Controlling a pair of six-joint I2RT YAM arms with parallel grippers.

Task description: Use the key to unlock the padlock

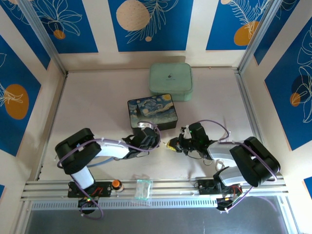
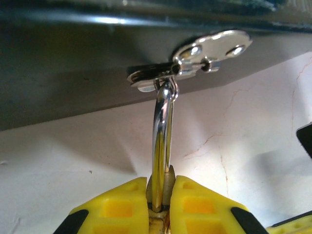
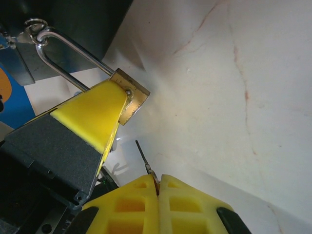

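Two containers on the worktop point(image 1: 97, 107), both beyond the fingertips: a painted tin box point(image 1: 152, 113), and a mint-green case point(image 1: 170, 81) behind it. Both lids are shut, so we can't see any contents.

Left fingers point(image 2: 122, 207) are narrow, clamped on the padlock point(image 3: 132, 95) with one pad on each side. The brass body sits between the tips. The shackle point(image 2: 163, 131) runs straight out past the tips and hooks through the ring of the box's silver hasp point(image 2: 195, 58). We can't tell if the shackle is latched, because one leg is hidden behind a finger.

Right fingers point(image 3: 185, 204) are pressed fully together, pinching the key point(image 3: 143, 155). A thin blade pokes out past the tips, tilted. Its tip points toward the padlock body but is apart from it, with bare worktop showing in the gap.

What each view gives:
- **Left wrist:** the shackle-to-hasp joint close up. The padlock body is mostly buried between the pads.
- **Right wrist:** the brass body's end face, the full U of the shackle and the key blade just off the left fingers' tips.
- **Top:** both sets of fingers nearly tip to tip, just in front of the tin box's near edge. Padlock and key are too small to resolve here. An orange button point(image 1: 116, 184) and a clear plastic piece point(image 1: 143, 189) sit on the rail by the arm bases, much nearer to us than the fingers.
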